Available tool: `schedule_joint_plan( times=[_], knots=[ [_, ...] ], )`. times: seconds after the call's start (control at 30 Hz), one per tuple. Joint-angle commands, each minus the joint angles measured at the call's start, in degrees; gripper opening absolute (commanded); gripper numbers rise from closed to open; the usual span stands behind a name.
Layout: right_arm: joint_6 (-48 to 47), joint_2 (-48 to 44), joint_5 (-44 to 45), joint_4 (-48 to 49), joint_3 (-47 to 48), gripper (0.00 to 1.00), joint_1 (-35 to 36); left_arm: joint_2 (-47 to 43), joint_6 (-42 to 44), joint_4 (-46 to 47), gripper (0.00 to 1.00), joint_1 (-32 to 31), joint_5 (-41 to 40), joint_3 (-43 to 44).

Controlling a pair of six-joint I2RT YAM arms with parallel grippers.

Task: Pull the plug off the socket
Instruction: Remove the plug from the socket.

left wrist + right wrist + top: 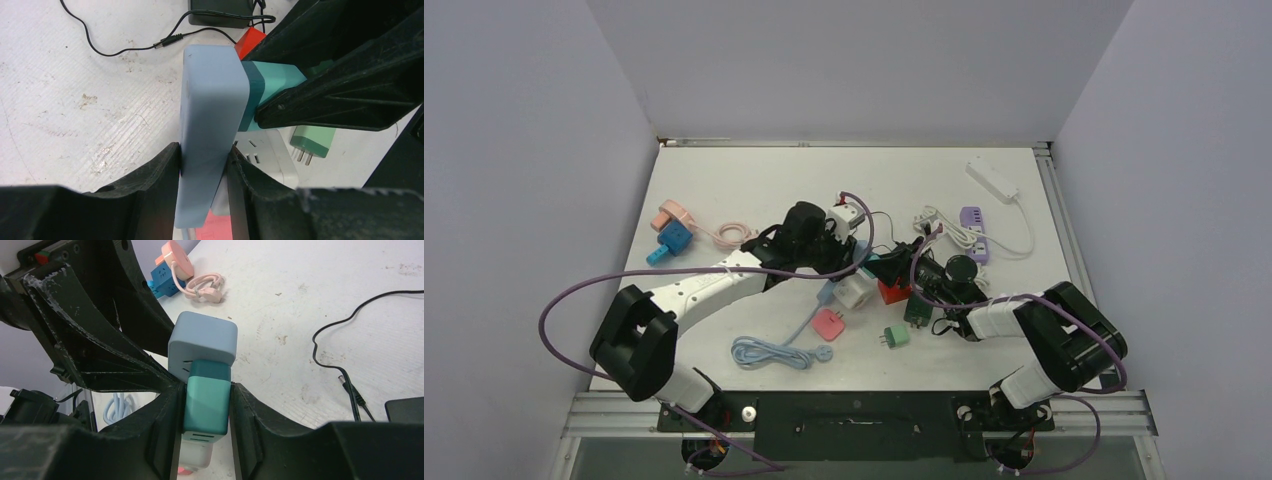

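A pale blue socket block (212,115) has a teal plug (272,82) seated in its side. My left gripper (204,165) is shut on the socket block, with one finger on each flat face. My right gripper (206,395) is shut on the teal plug (207,405), and the blue socket (202,342) sits flush against the plug's darker end. In the top view the two grippers (849,262) (889,268) meet nose to nose at the table's middle, and the held pair is mostly hidden between them.
Under the grippers lie a white cube socket (854,290), a red block (892,292), a pink adapter (828,323), a green plug (896,336) and a black adapter (917,308). A coiled blue cable (769,352) lies near front. Purple (975,233) and white (992,180) power strips sit at back right.
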Motion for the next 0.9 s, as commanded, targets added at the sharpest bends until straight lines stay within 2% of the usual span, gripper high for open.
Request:
schedule_joint_plan(
  times=[0.0, 0.2, 0.4, 0.57, 0.73, 0.87],
  knots=[
    [-3.3, -1.0, 0.3, -0.8, 0.7, 0.21, 0.2, -5.3, 0.7, 4.4, 0.0, 1.1, 8.0, 3.6],
    [-3.3, -0.8, 0.4, -1.3, 1.0, 0.14, 0.3, -4.8, 0.4, 4.1, 0.0, 1.0, 7.1, 3.7],
    [-3.8, -1.3, -0.8, -1.8, 1.6, 0.08, 1.4, -3.5, 2.6, 0.1, 0.0, -1.8, -15.1, 4.2],
    [-4.6, -1.8, -0.1, -2.8, 1.9, 0.05, 2.6, -2.8, 3.8, -1.3, 0.0, -3.9, -24.0, 4.6],
    [-4.7, -1.9, 0.1, -2.8, 1.8, 0.05, 2.6, -2.7, 3.3, -1.8, 0.0, -3.9, -24.6, 4.8],
    [-5.0, -1.7, 0.2, -3.0, 1.8, 0.05, 2.6, -4.4, 4.6, -0.3, 0.0, -3.5, -15.3, 4.2]
  ],
)
